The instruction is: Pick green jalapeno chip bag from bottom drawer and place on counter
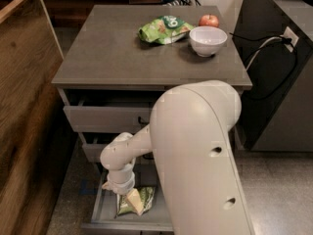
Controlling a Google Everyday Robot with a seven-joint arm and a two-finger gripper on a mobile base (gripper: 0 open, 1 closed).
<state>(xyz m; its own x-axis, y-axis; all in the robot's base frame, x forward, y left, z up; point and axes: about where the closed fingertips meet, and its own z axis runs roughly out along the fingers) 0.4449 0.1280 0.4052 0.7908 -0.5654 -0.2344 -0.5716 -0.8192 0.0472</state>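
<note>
The green jalapeno chip bag (142, 199) lies crinkled on the flat grey floor of the open bottom drawer (102, 209) at the lower edge of the camera view. My gripper (126, 196) reaches down into that drawer from the white arm. One pale finger (135, 199) lies on the bag's left part; another tip shows to the left near the drawer's inner side. The counter (112, 48) is the grey cabinet top above.
On the counter's far side lie a bright light-green bag (164, 28), a white bowl (208, 39) and a red apple (209, 20). A brown wooden panel (24, 106) stands at the left. The two upper drawers (105, 117) stand slightly open. A dark cabinet with a cable stands at the right.
</note>
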